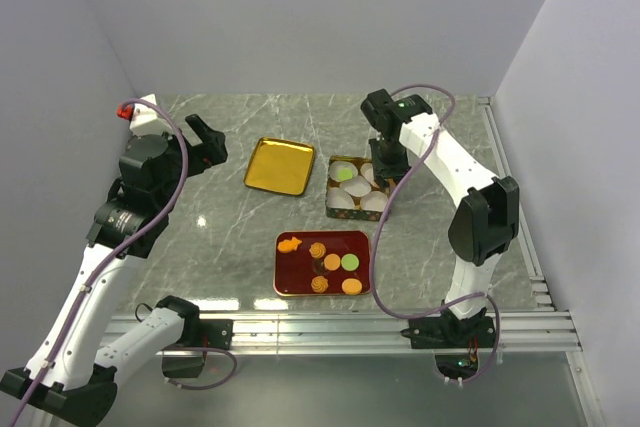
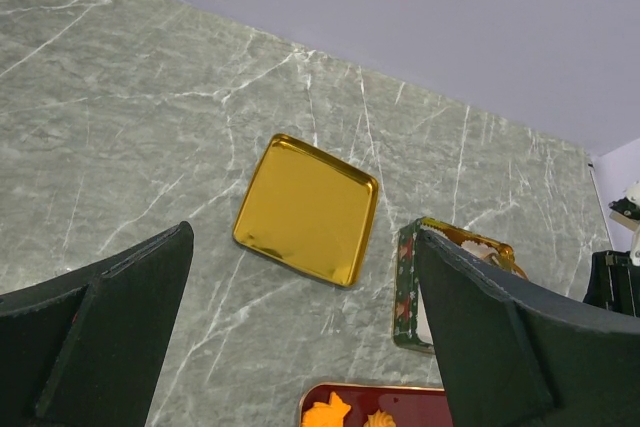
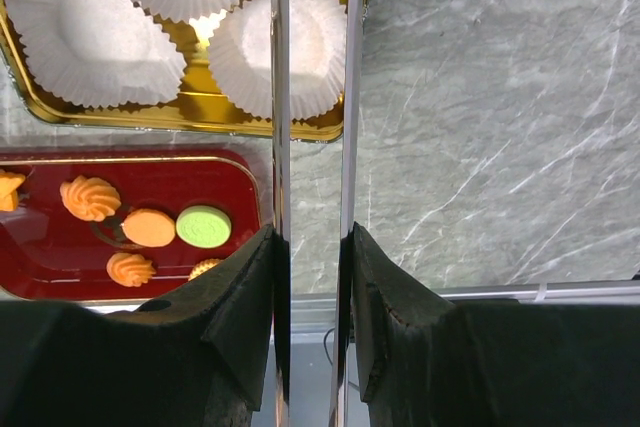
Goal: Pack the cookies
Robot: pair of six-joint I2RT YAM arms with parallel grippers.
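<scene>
Several cookies lie on a dark red tray [image 1: 286,277]: an orange fish [image 1: 290,244], orange swirls [image 1: 318,285], an orange disc [image 1: 332,261] and a green disc [image 1: 350,262]. One green cookie [image 1: 345,174] sits in a paper cup inside the green tin [image 1: 332,209]. My right gripper [image 1: 385,162] hovers over the tin's right side, shut on metal tongs [image 3: 280,97] whose two blades stand slightly apart; their tips are out of view. The right wrist view shows the green disc [image 3: 203,226] and an orange disc [image 3: 148,227]. My left gripper [image 1: 205,142] is open and empty, far left.
A gold lid [image 1: 279,166] lies upside down left of the tin, also in the left wrist view [image 2: 330,177]. White paper cups [image 3: 100,32] fill the tin. Walls close the left, back and right sides. A metal rail [image 1: 400,325] runs along the near edge.
</scene>
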